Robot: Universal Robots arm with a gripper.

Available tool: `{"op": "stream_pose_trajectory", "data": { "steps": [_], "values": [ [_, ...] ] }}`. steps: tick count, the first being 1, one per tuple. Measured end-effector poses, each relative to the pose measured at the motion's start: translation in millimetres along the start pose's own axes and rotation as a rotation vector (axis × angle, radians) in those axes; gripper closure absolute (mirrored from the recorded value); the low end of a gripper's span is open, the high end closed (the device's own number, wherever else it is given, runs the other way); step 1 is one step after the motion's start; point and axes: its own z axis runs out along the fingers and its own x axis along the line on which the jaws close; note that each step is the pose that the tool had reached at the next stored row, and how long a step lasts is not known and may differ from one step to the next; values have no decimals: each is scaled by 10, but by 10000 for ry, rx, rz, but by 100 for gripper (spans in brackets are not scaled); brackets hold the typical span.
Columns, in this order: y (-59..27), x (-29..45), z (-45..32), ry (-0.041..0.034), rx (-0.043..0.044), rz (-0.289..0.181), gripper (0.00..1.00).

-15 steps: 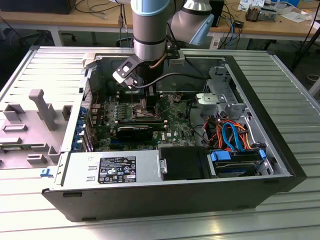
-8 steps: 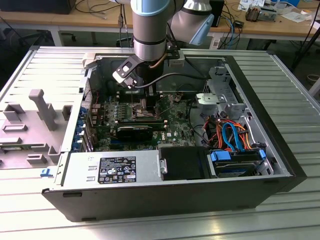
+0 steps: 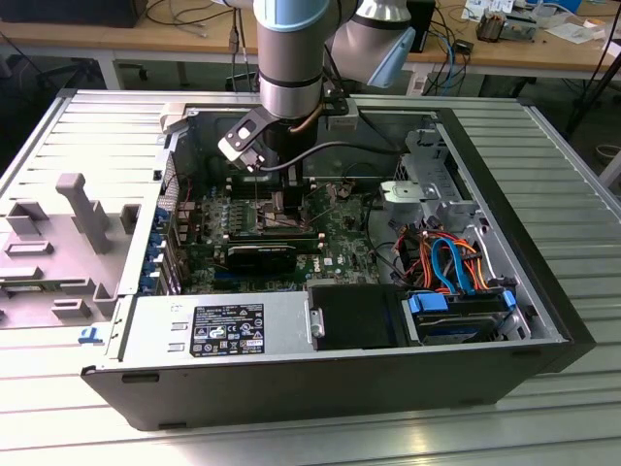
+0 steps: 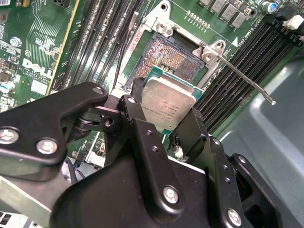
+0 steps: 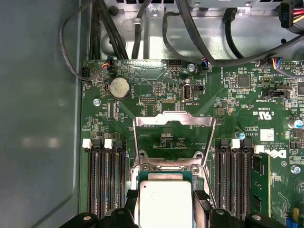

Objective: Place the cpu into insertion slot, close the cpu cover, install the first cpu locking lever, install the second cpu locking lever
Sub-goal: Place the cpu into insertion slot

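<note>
My gripper (image 4: 166,108) is shut on the cpu (image 4: 167,100), its black fingers (image 4: 138,111) pressing two opposite edges of the silver-grey chip. The chip hangs tilted just over the insertion slot (image 4: 164,56), whose bare contact field shows beyond it. In the first wrist view the cpu (image 5: 164,205) sits between the fingers (image 5: 202,199), over the socket frame (image 5: 164,167). The cpu cover (image 5: 173,119) stands swung open beyond the socket. A thin locking lever (image 4: 247,80) sticks out beside the slot, unlatched. In the exterior view the gripper (image 3: 281,194) reaches down into the computer case.
Long black memory slots (image 5: 107,180) flank the socket on both sides. A coin battery (image 5: 119,88) and cables (image 5: 190,33) lie beyond the cover. In the case sit a black graphics card (image 3: 262,255), a power supply (image 3: 218,328) and a drive bay with blue cables (image 3: 456,282).
</note>
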Motion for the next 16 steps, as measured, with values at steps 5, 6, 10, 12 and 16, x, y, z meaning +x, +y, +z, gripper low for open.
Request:
{"op": "stream_pose_trajectory", "data": {
  "steps": [5,6,10,12,16],
  "values": [
    [0,0,1,-2,-1,72,46],
    [0,0,1,-2,-2,97,46],
    [0,0,2,-4,-3,162,46],
    [0,0,2,-4,-3,183,46],
    [0,0,3,-6,-5,260,46]
  ]
}}
